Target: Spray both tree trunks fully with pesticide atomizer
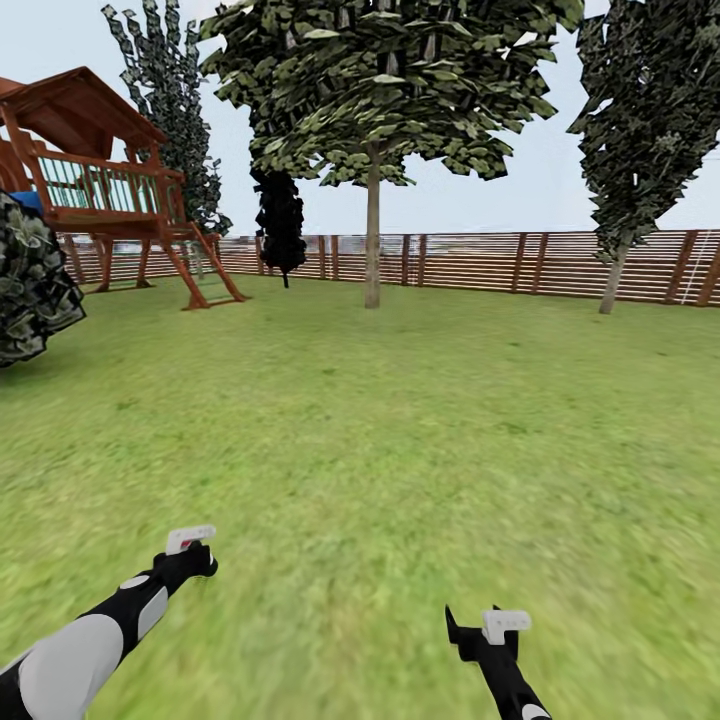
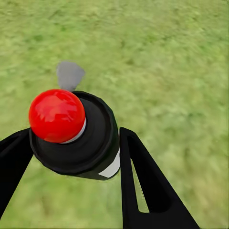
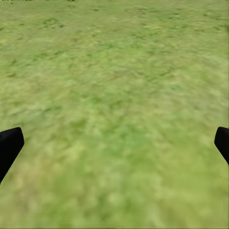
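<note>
My left gripper (image 1: 195, 556) is low at the front left, shut on the pesticide atomizer (image 2: 90, 148), a dark bottle with a red cap (image 2: 56, 115) and a white label patch. The bottle sits between the two black fingers (image 2: 143, 181) above the grass. Low at the front right, my right gripper (image 1: 473, 628) is open with only lawn between its fingers (image 3: 9, 143). A tree (image 1: 390, 80) with blocky green leaves stands far ahead near the fence. Its tree trunk (image 1: 372, 250) is bare, straight and grey-brown.
The garden lawn (image 1: 400, 430) stretches to a brown slat fence (image 1: 500, 260). A wooden playhouse (image 1: 90, 170) with a ladder stands at the back left, and a leafy bush (image 1: 30, 280) is at the left edge. Dark column-shaped trees (image 1: 650, 120) rise at the back right and back left.
</note>
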Tool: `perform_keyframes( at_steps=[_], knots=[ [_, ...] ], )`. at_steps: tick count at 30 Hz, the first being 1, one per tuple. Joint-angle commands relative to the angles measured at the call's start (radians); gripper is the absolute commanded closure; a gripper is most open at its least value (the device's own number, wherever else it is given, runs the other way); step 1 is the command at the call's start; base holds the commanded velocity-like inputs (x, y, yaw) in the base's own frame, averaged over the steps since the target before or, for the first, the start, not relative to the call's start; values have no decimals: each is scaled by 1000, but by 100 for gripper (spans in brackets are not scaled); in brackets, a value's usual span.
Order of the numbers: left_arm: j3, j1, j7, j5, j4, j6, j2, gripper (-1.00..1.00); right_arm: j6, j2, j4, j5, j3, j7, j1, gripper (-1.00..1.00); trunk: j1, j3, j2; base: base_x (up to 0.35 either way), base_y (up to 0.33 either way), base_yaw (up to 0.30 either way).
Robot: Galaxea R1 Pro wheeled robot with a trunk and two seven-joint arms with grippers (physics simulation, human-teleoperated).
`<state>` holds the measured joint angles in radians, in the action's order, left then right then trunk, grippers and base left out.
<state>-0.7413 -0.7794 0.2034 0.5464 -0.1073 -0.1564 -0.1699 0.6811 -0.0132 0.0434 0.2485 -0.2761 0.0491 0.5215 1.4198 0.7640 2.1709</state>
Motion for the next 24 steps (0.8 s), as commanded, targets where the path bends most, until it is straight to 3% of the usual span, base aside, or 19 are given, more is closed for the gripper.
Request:
perform_keyframes(
  at_steps=[1, 24],
  knots=[
    [0, -1, 0, 0, 0, 0, 0, 100, 0, 0, 0, 0, 0, 0, 0, -100, 0, 0, 0, 338, 0, 0],
    [0, 0, -1, 0, 0, 0, 0, 100, 0, 0, 0, 0, 0, 0, 0, -100, 0, 0, 0, 338, 0, 0]
  ],
)
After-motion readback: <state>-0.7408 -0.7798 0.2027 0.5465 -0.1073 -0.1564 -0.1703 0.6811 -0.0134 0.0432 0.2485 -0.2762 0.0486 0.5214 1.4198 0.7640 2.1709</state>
